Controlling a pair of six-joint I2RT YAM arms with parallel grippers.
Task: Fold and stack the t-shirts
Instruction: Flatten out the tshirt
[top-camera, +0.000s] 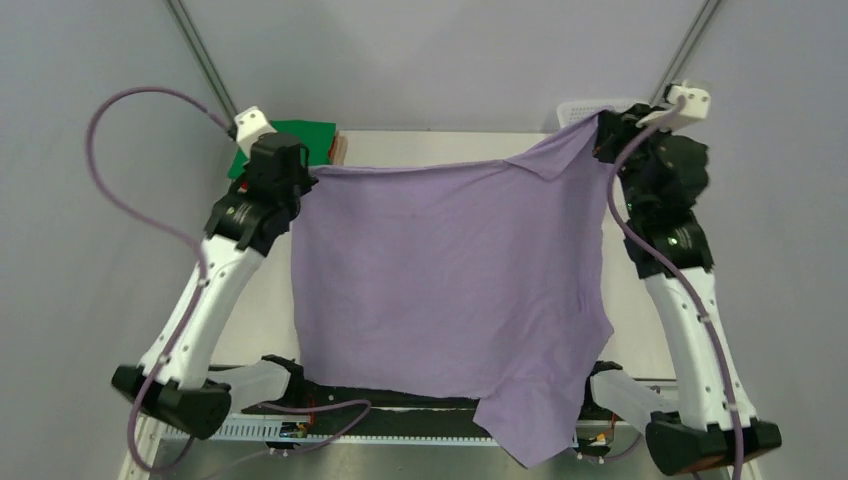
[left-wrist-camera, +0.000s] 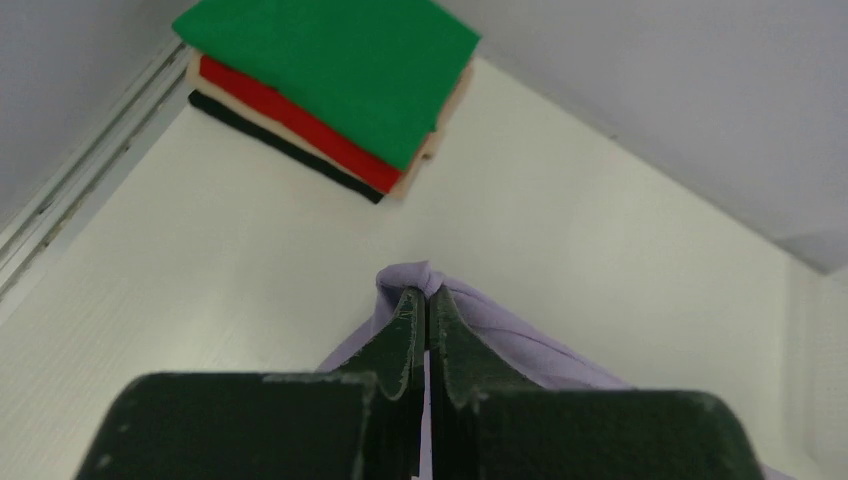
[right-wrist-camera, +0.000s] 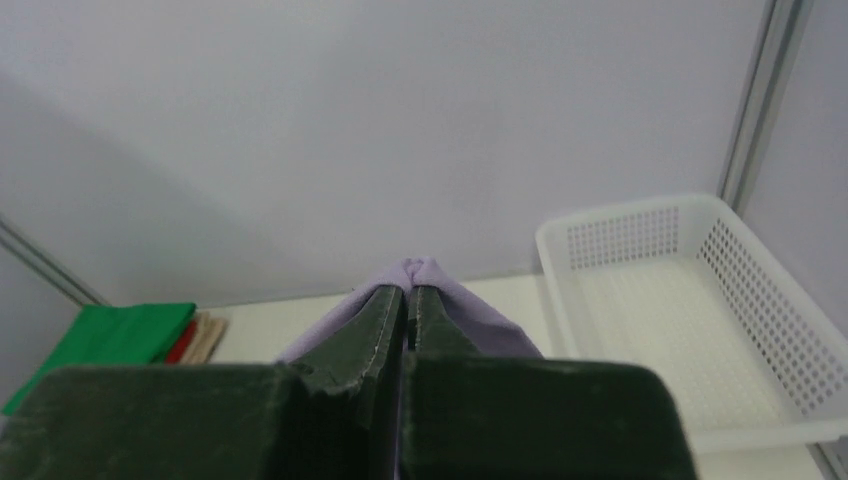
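Note:
The lavender-purple t-shirt (top-camera: 450, 280) hangs stretched in the air between my two grippers, its lower edge draping over the table's near edge. My left gripper (top-camera: 305, 172) is shut on the shirt's far left corner (left-wrist-camera: 425, 278). My right gripper (top-camera: 603, 128) is shut on the far right corner (right-wrist-camera: 418, 270), held higher. A folded stack with a green shirt (top-camera: 300, 138) on top lies at the far left corner; in the left wrist view the green (left-wrist-camera: 340, 60), red (left-wrist-camera: 290, 120) and tan (left-wrist-camera: 440, 135) shirts show over a black layer.
A white plastic mesh basket (right-wrist-camera: 700, 300) stands at the far right corner, its rim showing behind the right arm (top-camera: 590, 105). The white table (left-wrist-camera: 600, 270) shows under the shirt. Grey walls and metal frame posts surround the table.

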